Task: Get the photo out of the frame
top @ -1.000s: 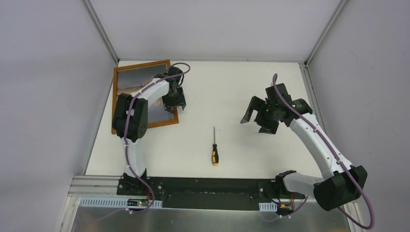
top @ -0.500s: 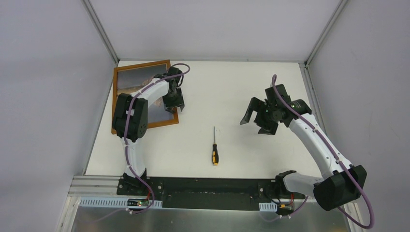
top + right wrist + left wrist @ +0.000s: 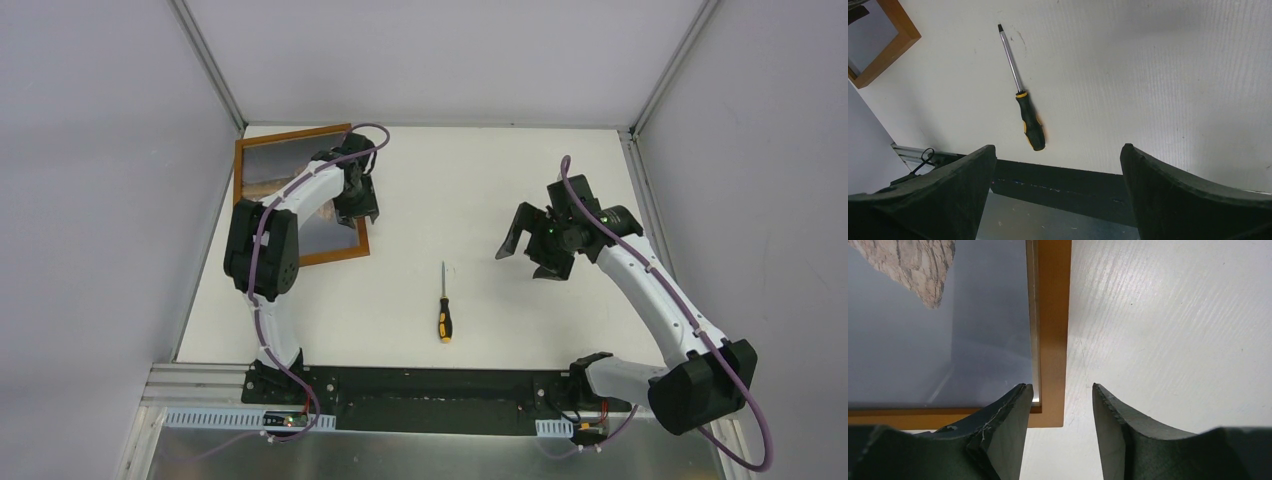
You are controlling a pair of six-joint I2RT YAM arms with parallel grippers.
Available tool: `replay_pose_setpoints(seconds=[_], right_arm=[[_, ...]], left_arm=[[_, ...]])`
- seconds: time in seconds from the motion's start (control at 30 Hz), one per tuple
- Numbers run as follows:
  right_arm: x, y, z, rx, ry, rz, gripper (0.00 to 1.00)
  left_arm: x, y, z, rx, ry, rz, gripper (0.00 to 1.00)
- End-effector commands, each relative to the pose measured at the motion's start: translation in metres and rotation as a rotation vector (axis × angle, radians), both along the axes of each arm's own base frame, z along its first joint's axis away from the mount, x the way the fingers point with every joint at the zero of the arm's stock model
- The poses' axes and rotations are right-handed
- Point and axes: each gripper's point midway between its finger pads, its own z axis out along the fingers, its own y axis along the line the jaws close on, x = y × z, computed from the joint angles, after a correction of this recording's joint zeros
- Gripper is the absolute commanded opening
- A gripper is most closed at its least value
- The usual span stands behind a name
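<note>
The orange-brown wooden frame point(image 3: 300, 135) lies flat at the table's far left with the photo point(image 3: 262, 170) in it, face up. In the left wrist view the frame's rail point(image 3: 1053, 315) and the photo's grey-blue sky point(image 3: 973, 330) show close up. My left gripper point(image 3: 1062, 390) is open and straddles the frame's right rail near a corner, one finger over the photo, the other over bare table. In the top view the left gripper point(image 3: 358, 205) sits at the frame's right edge. My right gripper point(image 3: 528, 250) is wide open and empty, held above the table at the right.
A screwdriver point(image 3: 444, 305) with a black and yellow handle lies on the white table between the arms; it also shows in the right wrist view point(image 3: 1020, 95). The frame's corner point(image 3: 888, 47) shows there too. Grey walls close in the table on three sides.
My left gripper has barely moved along the frame's right rail. The right gripper has barely shifted.
</note>
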Motion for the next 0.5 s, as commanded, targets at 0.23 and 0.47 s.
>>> replay_pose_setpoints(seconds=[0.23,0.47], right_arm=[[-0.003,0.002,-0.002,0.008,0.008,0.015,0.99],[-0.004,0.002,-0.006,0.006,0.015,0.019,0.99]], left_arm=[[-0.009,-0.001,-0.021,0.018,0.069,-0.011,0.41],[-0.012,-0.003,-0.029,0.025,0.089,-0.018,0.41]])
